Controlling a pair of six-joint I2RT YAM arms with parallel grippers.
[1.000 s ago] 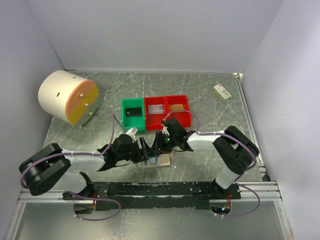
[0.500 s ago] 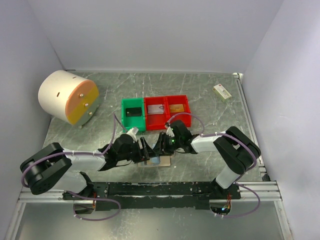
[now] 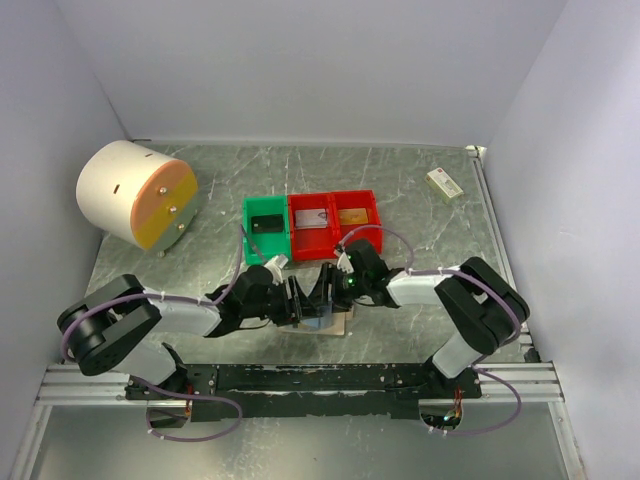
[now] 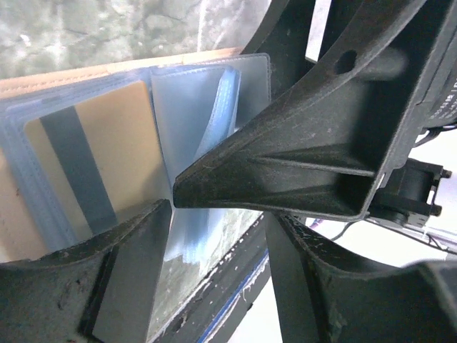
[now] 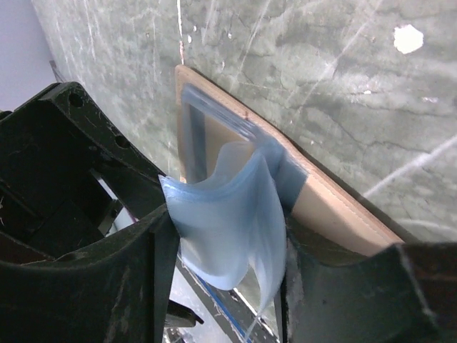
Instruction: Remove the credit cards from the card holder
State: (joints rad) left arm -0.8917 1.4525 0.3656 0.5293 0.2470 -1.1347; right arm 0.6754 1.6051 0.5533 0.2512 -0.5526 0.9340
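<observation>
Since a second ago the left arm has slid toward the middle of the frame and the right gripper (image 3: 323, 291) has risen a little. Both now crowd over the card holder (image 3: 343, 322), which lies open on the worktop (image 3: 420, 230) at lower centre, mostly hidden beneath them. The left gripper (image 3: 299, 305) has its fingers apart, clamping nothing. The right gripper's fingers stand apart too, with the pale blue pockets (image 5: 228, 214) bowed up between them and touching both; whether they pinch I cannot tell. A gold card (image 4: 121, 136) sits in one pocket. Just above stand a green bin (image 3: 268, 253) and two red bins (image 3: 312, 240), a card lying in each. A white drum (image 3: 120, 185) stands at upper left and a small box (image 3: 444, 182) at upper right
</observation>
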